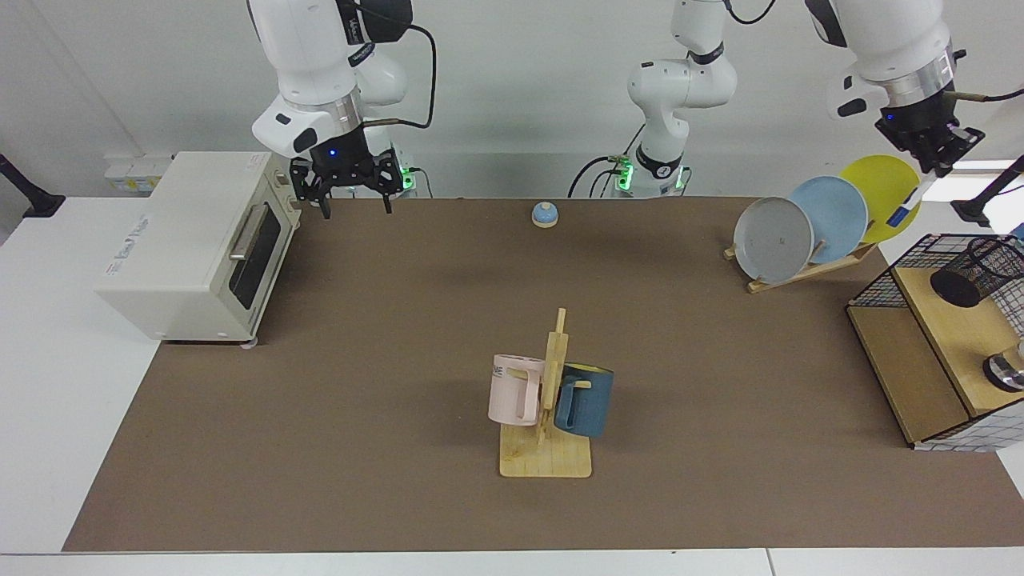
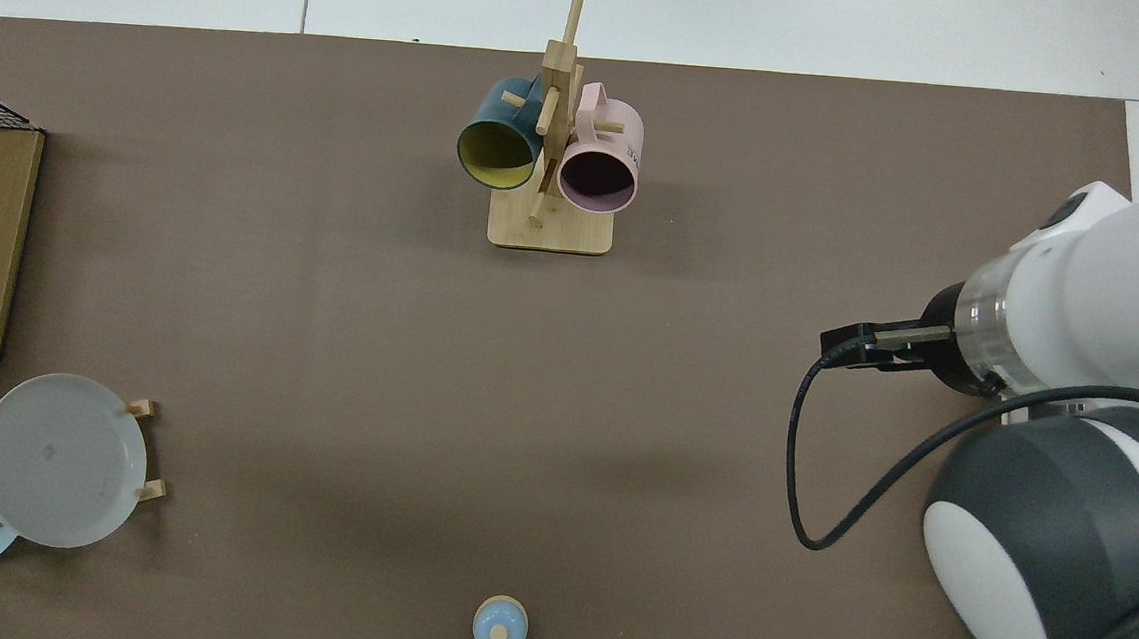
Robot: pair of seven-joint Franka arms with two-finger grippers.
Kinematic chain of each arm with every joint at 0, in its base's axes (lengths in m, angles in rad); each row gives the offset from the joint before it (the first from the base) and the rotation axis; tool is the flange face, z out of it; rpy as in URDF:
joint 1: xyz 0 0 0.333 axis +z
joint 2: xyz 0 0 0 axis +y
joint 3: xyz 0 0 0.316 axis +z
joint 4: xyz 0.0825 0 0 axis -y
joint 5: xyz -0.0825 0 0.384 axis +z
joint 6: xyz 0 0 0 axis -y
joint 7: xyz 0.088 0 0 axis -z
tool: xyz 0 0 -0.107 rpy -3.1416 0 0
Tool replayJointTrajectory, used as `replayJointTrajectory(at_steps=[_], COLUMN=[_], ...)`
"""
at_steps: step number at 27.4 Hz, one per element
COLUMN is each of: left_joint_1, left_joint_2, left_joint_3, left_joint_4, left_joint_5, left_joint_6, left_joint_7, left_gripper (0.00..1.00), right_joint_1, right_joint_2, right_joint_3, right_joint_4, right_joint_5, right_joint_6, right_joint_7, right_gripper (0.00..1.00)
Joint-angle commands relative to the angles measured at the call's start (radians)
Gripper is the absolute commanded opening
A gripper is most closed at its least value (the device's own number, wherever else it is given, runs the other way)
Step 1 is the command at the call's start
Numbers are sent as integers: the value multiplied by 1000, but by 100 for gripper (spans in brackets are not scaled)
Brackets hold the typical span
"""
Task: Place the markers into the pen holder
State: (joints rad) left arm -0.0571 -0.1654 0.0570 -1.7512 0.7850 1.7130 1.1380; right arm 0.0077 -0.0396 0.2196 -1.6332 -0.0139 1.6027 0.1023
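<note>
A: Brown matting covers the desk, and the biggest item on it is the cream toaster oven, just below and beside the right claw. How does that claw look?

B: It hangs with its two fingers spread and nothing between them, near the oven's upper corner. That arm is moving.

A: And the wire basket with wooden shelves?

B: It sits below the left claw, lower and toward the desk's edge. On its upper shelf stands the pen holder, a black mesh cup tilted in the facing view; I cannot tell whether anything is inside. A shiny metal cup sits farther along the same shelf.

A: Next down in size?

B: The plate rack, with a grey plate, a blue plate and a yellow plate leaning in it, just beside and below the left claw. Mid-desk is the mug tree, carrying a pink mug and a dark blue mug.

A: The marker?

B: Pinched in the left claw, hanging slanted, blue end downward, in front of the yellow plate and above the pen holder's side of the basket, clear of it.

A: Smallest?

B: A little blue bell, between the two claws.
</note>
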Motion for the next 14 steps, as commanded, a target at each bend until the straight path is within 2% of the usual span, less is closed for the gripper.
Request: replayJointTrajectory(at_steps=[1, 9, 14], left_joint_1=[8, 11, 16], left_joint_2=[41, 55, 102], left_joint_3=[43, 93, 164], left_joint_4=[56, 65, 122], left_joint_5=[85, 229, 253], left_joint_6=[31, 138, 206], left_joint_7=[109, 264, 360], left_gripper=[0, 0, 0], right_joint_1=[-18, -35, -40], right_joint_2=[37, 46, 47], right_joint_3=[14, 15, 15], right_joint_4=[84, 102, 99], right_joint_5=[-26, -28, -25], right_joint_6=[-64, -79, -72], right_joint_7=[-47, -49, -49], right_gripper=[99, 99, 99])
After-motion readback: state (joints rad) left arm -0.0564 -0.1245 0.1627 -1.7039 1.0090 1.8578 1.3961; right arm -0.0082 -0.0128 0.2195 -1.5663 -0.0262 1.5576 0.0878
